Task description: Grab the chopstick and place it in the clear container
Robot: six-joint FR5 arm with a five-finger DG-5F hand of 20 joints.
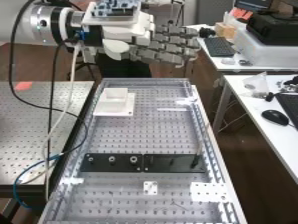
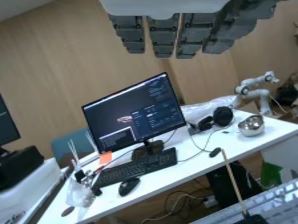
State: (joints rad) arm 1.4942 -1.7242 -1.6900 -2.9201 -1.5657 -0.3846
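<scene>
"Chopstick point(image 2: 233, 182): where?"
"Roughly upright on the worktop's point(image 1: 120, 190) black bar point(image 1: 174, 163), lower than the fingers point(image 2: 163, 37) and nearer the high camera."
"And the fingers?"
"Straight, slightly apart, holding nothing, pointing across its upright length."

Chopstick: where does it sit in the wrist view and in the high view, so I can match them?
Wrist view: the chopstick stands across the edge of the white desk, near the metal bowl.
High view: at the right end of the black plates.
Shared landmark: the dark holder at its foot.
</scene>
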